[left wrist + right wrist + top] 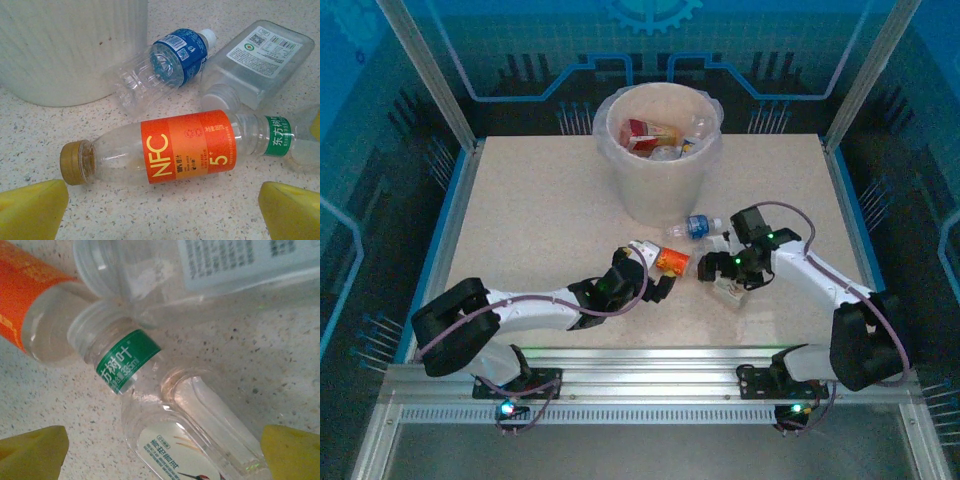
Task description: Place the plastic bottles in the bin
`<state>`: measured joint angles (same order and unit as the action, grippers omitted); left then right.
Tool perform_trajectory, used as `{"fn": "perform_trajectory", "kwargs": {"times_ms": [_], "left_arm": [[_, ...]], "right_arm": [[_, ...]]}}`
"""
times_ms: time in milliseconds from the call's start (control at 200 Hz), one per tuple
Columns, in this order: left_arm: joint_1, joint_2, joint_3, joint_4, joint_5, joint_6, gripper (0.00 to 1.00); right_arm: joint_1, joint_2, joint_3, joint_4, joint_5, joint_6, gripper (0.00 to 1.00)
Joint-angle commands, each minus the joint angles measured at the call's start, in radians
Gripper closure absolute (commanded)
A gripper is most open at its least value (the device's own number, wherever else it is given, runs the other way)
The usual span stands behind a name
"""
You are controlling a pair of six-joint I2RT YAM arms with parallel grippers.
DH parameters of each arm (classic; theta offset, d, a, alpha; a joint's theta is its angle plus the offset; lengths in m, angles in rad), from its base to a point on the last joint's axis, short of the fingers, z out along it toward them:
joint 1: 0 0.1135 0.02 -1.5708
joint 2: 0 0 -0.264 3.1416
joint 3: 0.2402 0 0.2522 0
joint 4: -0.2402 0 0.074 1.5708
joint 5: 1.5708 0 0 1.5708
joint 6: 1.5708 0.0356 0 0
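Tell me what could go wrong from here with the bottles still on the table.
The open left gripper frames the orange-label bottle, which lies against the green-band bottle. Closing may roll the one or drag the other along.
The open right gripper hovers over that same green-band bottle, so the two arms work close together and could collide.

The bin (655,195) stood far-centre on the table (540,230), bottles (655,135) inside. More bottles (672,262) lay clustered just before it.
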<state>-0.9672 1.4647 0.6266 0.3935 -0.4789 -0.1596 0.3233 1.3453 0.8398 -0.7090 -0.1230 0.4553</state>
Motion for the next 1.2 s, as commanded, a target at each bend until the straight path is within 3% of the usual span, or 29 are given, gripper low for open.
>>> {"fn": "perform_trajectory", "kwargs": {"times_ms": [0, 430, 850, 1011, 1196], "left_arm": [[-0.009, 0.011, 0.028, 0.021, -0.026, -0.021, 0.01], [-0.009, 0.016, 0.03, 0.022, -0.04, -0.023, 0.01], [-0.008, 0.004, 0.024, 0.019, -0.063, -0.03, 0.01], [-0.009, -0.001, 0.022, 0.012, -0.077, -0.03, 0.01], [-0.009, -0.005, 0.022, 0.01, -0.089, -0.029, 0.01]], "right_arm": [[0.017, -0.008, -0.017, -0.062, 0.038, 0.014, 0.0], [0.062, 0.088, -0.003, -0.085, 0.103, -0.019, 0.01], [0.148, 0.248, 0.072, -0.071, 0.205, -0.026, 0.09], [0.18, 0.265, 0.098, -0.084, 0.222, -0.033, 0.21], [0.201, 0.239, 0.118, -0.117, 0.231, -0.035, 0.41]]}}
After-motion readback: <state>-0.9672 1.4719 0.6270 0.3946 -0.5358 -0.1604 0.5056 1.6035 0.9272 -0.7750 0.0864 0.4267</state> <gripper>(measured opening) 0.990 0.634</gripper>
